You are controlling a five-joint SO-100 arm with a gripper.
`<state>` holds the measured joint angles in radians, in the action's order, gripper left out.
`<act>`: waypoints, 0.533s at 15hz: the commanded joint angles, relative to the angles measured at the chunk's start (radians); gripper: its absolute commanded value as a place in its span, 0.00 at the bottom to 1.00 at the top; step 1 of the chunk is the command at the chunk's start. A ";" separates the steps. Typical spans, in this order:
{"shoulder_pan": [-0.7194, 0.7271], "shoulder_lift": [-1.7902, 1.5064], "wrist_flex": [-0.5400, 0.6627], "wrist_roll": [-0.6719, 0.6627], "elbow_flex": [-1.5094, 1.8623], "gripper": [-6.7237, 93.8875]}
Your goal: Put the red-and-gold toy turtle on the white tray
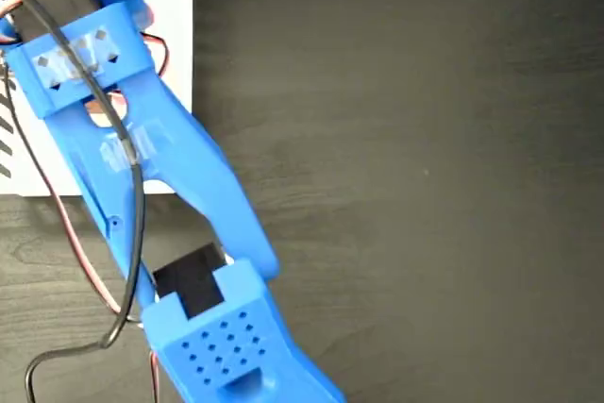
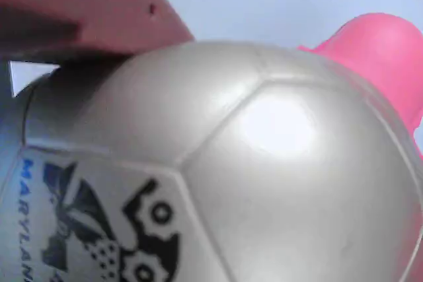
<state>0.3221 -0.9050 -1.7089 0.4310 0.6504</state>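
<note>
Dark wood-grain table [image 1: 425, 186] fills the fixed view; at ten o'clock the blue arm [image 1: 142, 167] reaches over the flat white tray with black edge stripes [image 1: 177, 35], hiding its gripper, so I cannot tell the pincer's state. Wrist view: the shiny domed red-and-gold toy turtle [image 2: 264, 176] looms close, seemingly over the tray; a loose hold could let the slick shell slip or roll

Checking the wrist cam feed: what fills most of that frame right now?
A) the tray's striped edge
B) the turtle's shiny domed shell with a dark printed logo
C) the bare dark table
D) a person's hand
B: the wrist view is filled by the domed shell of the red-and-gold toy turtle, dark logo at lower left and a pink-red limb at upper right.
</note>
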 commanded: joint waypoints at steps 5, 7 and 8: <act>0.011 -0.025 -0.011 -0.008 0.049 0.19; 0.009 -0.025 -0.011 -0.021 0.054 0.43; 0.012 -0.025 -0.011 -0.034 0.067 0.52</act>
<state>0.3175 -0.8866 -1.7073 0.3988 0.7225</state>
